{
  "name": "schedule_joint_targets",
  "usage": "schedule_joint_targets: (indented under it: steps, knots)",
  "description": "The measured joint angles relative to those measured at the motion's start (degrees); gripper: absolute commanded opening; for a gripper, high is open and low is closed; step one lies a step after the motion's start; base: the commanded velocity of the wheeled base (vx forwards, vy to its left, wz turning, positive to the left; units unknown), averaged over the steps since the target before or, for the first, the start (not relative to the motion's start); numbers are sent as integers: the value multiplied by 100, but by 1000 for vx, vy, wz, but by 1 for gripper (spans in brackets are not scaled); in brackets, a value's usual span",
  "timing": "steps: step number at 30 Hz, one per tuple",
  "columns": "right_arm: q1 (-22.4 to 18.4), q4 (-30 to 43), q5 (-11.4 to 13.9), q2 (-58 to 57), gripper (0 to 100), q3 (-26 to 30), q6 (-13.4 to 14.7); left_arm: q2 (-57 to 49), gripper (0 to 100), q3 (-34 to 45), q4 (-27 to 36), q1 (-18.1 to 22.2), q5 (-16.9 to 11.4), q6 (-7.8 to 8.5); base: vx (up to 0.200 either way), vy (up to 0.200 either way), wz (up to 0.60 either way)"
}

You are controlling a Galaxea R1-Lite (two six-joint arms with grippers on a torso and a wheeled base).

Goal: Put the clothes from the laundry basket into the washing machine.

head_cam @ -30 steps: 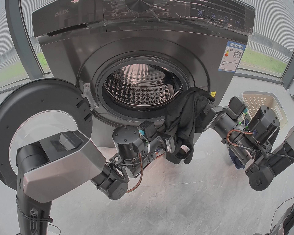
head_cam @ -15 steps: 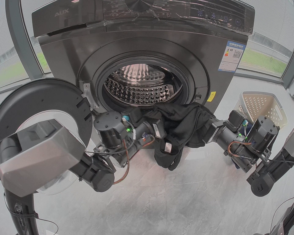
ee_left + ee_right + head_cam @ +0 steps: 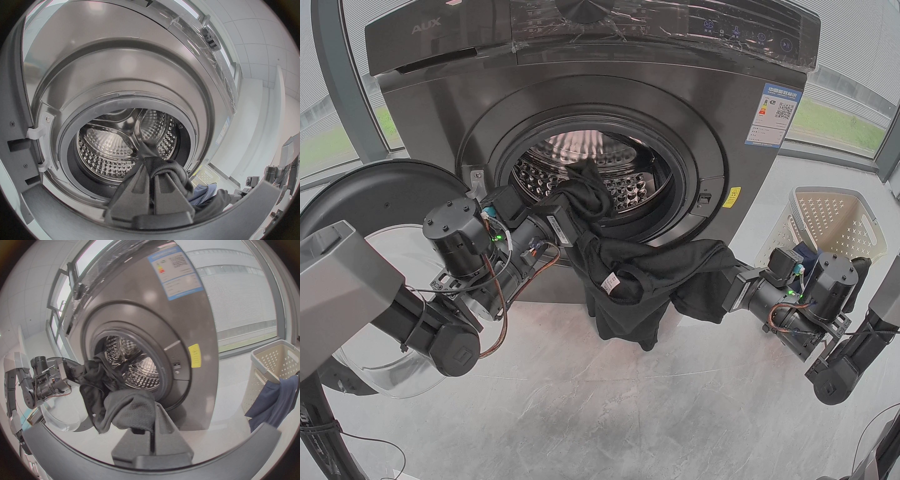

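I am looking down at a pale grey marbled floor (image 3: 675, 406). The washing machine (image 3: 444, 112) is standing on it straight ahead, and the laundry basket (image 3: 837, 219) is sitting on it to my right.

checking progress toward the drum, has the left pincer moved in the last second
Yes. The left pincer, shut on the black garment, rose from below the drum opening to its rim.

Basket (image 3: 839, 226) right of washer (image 3: 456, 106), door (image 3: 369, 200) left
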Motion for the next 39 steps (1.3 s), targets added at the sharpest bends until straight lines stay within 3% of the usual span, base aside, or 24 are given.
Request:
schedule_joint_targets:
  steps: [9,25,26,39]
  knots:
    - [-258,0,139,51,0,107,-28,-105,0,179,-30,190,73,-37,0,0,0]
    - [-104,-11,152,-393,0,-802,-9,-111,0,1473,-66,-96,57,-37,0,0,0]
    - [-74,-13,155,-439,0,-830,-9,-89,100,1556,-68,-94,51,-37,0,0,0]
    - [152,-11,148,-701,0,-1136,-2,630,100,1748,-140,-80,73,0,0,0,0]
